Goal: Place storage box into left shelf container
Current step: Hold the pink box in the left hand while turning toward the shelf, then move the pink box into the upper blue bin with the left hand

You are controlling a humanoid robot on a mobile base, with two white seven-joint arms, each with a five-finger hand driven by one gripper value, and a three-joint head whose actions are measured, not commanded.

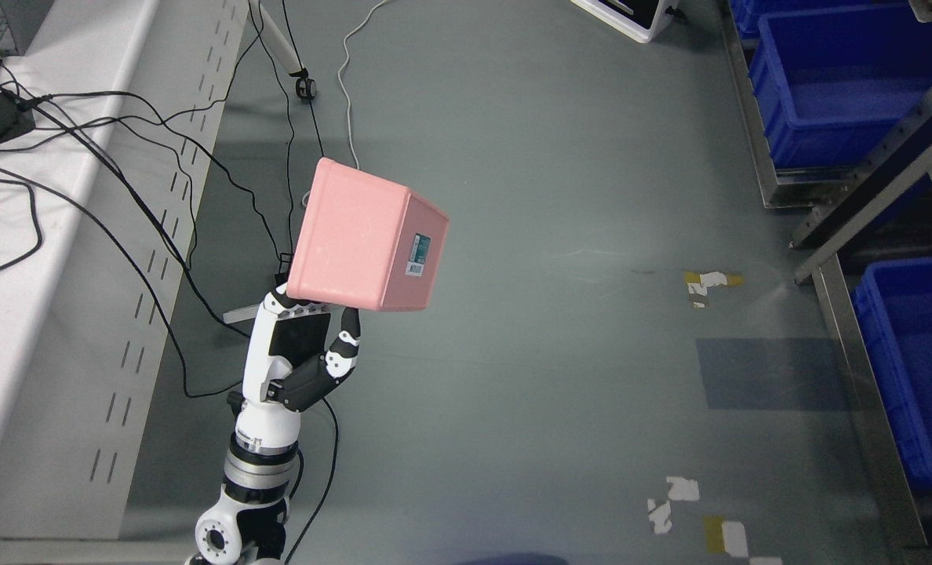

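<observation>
A pink storage box (360,238) with a small label on its right side is held up in the air above the grey floor, tilted. My left hand (309,314) grips its lower edge from below, the thumb (346,345) pressed against the box's bottom and the other fingers hidden behind it. The left arm rises from the bottom left of the head view. Blue containers sit on a metal shelf at the right edge, one at the upper right (842,86) and one lower down (917,369). The right arm does not show.
A white table (58,259) with black cables and a power brick runs along the left. Cables trail across the floor (560,275) behind the box. The shelf's metal frame (850,345) stands at the right. Tape marks dot the floor.
</observation>
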